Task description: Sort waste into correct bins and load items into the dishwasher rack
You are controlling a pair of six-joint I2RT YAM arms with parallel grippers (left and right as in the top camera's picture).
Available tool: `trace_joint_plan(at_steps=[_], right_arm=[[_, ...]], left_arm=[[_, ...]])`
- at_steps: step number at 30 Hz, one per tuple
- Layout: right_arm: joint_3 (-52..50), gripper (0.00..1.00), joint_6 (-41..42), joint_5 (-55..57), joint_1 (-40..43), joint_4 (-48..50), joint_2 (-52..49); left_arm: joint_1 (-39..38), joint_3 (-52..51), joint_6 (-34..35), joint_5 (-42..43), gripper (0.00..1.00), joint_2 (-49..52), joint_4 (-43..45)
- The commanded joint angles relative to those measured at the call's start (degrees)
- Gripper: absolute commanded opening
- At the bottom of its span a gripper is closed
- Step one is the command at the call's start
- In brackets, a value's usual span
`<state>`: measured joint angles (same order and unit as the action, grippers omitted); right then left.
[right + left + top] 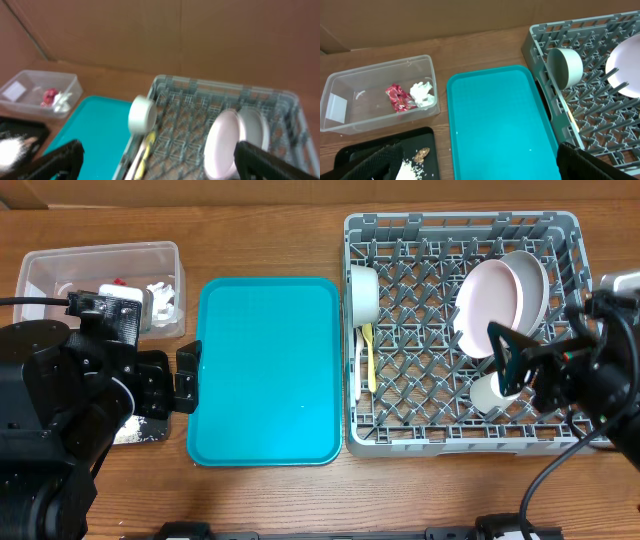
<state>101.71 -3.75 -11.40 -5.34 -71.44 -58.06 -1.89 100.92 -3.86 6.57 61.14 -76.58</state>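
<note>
— Where do we stand, starting at the left?

— In the clear tub (pixel 380 62) we see the red wrapper (pixel 397 96) and the white napkin (pixel 421 93), touching each other. Just in front of it, the black tray (pixel 422 137) holds the rice (pixel 412 167) and the brown lump (pixel 422 154). The left gripper (pixel 187 377) hovers between that tray and the teal tray (pixel 495 120), jaws spread wide with nothing in them.

— And the teal tray itself?

— Bare, as far as we can see. Then comes the rack (pixel 460 220). The cup (pixel 363 293) lies on its side at the left wall, with the yellow spoon (pixel 368 355) and white fork (pixel 359 377) side by side in front of it. Further right the plates (pixel 487 305) lean among the pegs, and the bowl (pixel 487 392) sits in front of them (partly hidden by the arm). The right gripper (pixel 508 363) hangs over the bowl, jaws likewise spread and empty.

— So which step are we in?

— We judge loading unfinished, so handling the bowl is the step in hand. The next move asks little of us: lower the right gripper to the bowl without knocking the plates, then check the table for stray rice.
</note>
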Motion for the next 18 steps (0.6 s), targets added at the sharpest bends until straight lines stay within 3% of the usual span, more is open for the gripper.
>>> trace_joint_plan(at_steps=[1,9,18], right_arm=[[-8.7,1.00,-6.0,0.9,0.0,9.7,4.4],[-39.1,1.00,-5.9,1.3,-0.1,28.6,19.1],[-68.2,1.00,-5.0,0.4,-0.8,39.3,38.2]], left_arm=[[-0.3,0.5,-0.4,-0.6,1.00,0.0,0.0],[-0.3,0.5,-0.4,-0.6,1.00,0.0,0.0],[-0.3,0.5,-0.4,-0.6,1.00,0.0,0.0]])
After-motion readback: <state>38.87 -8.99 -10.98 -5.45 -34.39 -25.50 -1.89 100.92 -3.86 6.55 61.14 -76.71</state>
